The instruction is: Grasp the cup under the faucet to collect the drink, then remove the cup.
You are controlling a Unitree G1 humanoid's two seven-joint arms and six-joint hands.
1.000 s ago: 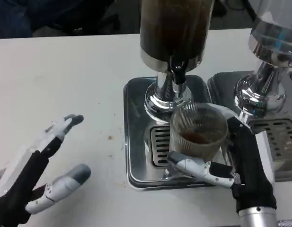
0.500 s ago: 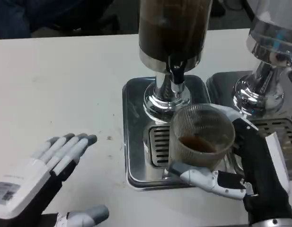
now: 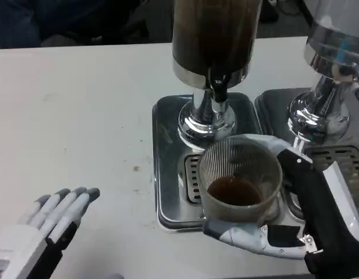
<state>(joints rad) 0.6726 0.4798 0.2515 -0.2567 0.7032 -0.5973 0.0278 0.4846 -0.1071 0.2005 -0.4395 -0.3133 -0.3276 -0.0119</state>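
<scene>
1. The right hand, at the lower right of the frame, is wrapped around the cup, one finger curling under its base.
2. The ribbed clear cup holds a little dark drink and sits at centre right, below the black faucet, over the front of the steel drip tray.
3. The left hand hovers at the lower left with its fingers straight and side by side, holding nothing.
4. A dark drink dispenser stands at top centre; a second dispenser stands at the upper right.

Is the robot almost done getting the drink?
Nearly. The cup already has dark drink in the bottom. The right hand holds it in front of the faucet, above the tray's front edge. Left to do: take it fully away. The left hand waits above the table.
</scene>
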